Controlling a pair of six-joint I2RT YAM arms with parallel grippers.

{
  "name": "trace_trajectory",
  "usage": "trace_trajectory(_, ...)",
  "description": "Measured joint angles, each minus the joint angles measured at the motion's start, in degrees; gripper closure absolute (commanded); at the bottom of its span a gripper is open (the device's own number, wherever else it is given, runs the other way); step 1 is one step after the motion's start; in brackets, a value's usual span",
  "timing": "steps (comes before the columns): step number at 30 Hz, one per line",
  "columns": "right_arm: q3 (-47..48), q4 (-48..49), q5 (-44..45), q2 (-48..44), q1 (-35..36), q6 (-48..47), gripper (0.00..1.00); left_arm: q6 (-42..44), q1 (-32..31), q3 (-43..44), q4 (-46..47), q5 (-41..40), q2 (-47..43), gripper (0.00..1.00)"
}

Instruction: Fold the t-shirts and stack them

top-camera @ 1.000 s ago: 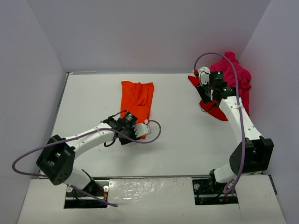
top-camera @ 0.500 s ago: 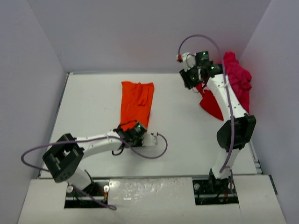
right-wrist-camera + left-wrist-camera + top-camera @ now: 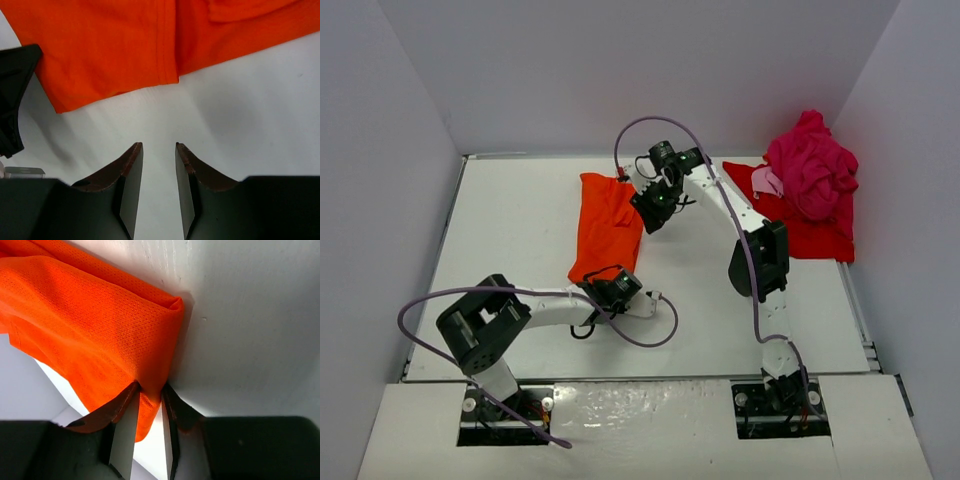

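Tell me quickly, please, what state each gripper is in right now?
Left gripper: closed on the edge of the orange t-shirt.
Right gripper: slightly open, holding nothing.

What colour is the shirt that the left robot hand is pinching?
Bright orange. The t-shirt shows best in the left wrist view, pinched in the left gripper.

A white table (image 3: 510, 230) lies flat; plain pale walls (image 3: 570, 70) enclose it on three sides.

Bright even light, soft shadows, mostly sharp
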Motion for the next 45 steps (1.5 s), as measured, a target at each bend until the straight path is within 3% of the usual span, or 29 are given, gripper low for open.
trace_trajectory(1,-0.5,-0.4,0.0,0.7,-0.2,-0.1,0.69,0.2,0.0,0.0,0.0,0.0,0.0,0.79)
trace_trajectory(4,-2.6,-0.8,0.1,0.9,-0.1,-0.7,0.69,0.7,0.0,-0.3,0.4,-0.1,0.0,0.96)
trace_trajectory(6,-3.5,-1.1,0.3,0.9,0.0,-1.1,0.69,0.9,0.0,-0.5,0.5,-0.1,0.0,1.00)
trace_trajectory(10,-4.3,-1.2,2.5,0.9,1.6,-1.4,0.69,0.7,0.0,0.7,-4.4,1.9,0.0,1.00)
trace_trajectory(22,-5.3,-1.1,7.1,0.9,7.1,-1.6,0.70,-6.6,-1.9,15.4,-37.7,18.5,-11.2,1.00)
trace_trajectory(28,-5.2,-1.1,8.8,0.9,8.0,-1.6,0.72,-8.0,-1.9,23.9,-48.5,22.7,-12.6,1.00)
trace_trajectory(33,-4.9,-0.3,11.8,0.7,8.1,-1.2,0.73,-7.7,-1.9,30.1,-51.2,22.2,-12.6,1.00)
trace_trajectory(38,-4.9,2.2,18.8,-1.2,8.0,0.9,0.75,-5.4,-1.9,34.9,-52.6,19.2,-8.8,1.00)
trace_trajectory(45,-10.6,11.1,40.1,-13.6,7.1,4.7,0.75,-3.8,-1.9,40.6,-52.5,16.9,-3.1,1.00)
